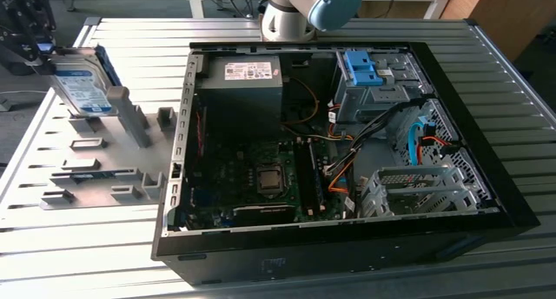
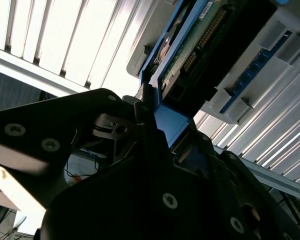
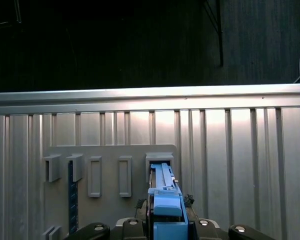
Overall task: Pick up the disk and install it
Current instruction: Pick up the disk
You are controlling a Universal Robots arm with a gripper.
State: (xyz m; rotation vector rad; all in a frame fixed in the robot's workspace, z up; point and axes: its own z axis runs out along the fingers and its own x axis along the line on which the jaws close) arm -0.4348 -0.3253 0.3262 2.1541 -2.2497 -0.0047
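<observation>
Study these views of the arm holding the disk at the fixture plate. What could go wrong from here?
1. The end effector grips the disk by one end of its blue frame, so it might tilt or slip.
2. The disk's lower end sits in a slot of the fixture plate beside the upright post and may snag.
3. Loose cables cross the open computer case and could foul the disk.
</observation>
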